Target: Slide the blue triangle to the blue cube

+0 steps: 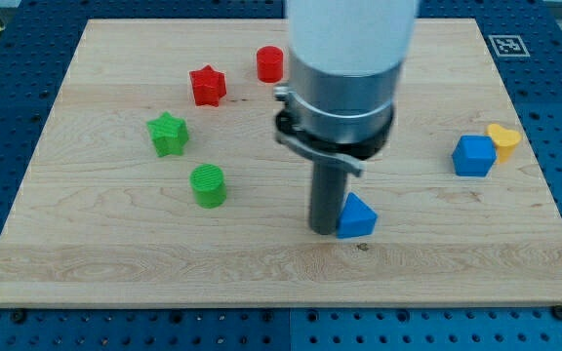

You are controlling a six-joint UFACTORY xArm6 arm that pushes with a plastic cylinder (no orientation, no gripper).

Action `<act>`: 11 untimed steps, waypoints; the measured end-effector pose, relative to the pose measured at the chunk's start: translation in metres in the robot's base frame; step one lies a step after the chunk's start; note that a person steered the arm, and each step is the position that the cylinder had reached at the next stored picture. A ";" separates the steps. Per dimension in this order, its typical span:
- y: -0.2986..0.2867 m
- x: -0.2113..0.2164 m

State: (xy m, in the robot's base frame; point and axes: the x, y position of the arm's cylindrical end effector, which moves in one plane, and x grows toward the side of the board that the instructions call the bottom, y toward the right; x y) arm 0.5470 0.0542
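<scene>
The blue triangle [358, 217] sits on the wooden board [86, 253] a little below the middle, a small matte wedge with its peak turned up. My tip [324, 230] stands at its left edge, touching it or very nearly so. There is no claw here to spread or close (the arm ends in a plain dark rod), so nothing is being pinched.

The blue cube [473, 156] lies well apart from the triangle, toward the view's right and somewhat higher, its faces flat and square. A yellow block [503, 140], rounded and perhaps heart-shaped, touches the cube's upper right corner.

On the view's left are four more pieces: a green star [168, 134], a ribbed green cylinder [208, 185] below it, a red star [207, 86] and a red cylinder [270, 64] near the top.

The board is pale wood with fine grain, resting on a blue perforated table [554, 58].

The arm comes straight down from the view's top: a wide white sleeve, then a dark grey collar, then the narrow upright rod.
</scene>
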 end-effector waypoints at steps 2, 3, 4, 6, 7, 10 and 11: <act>0.076 0.005; 0.106 0.015; 0.133 0.023; 0.195 0.030; 0.209 0.030; 0.207 0.021; 0.206 0.007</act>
State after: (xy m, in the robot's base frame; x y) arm 0.5542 0.2604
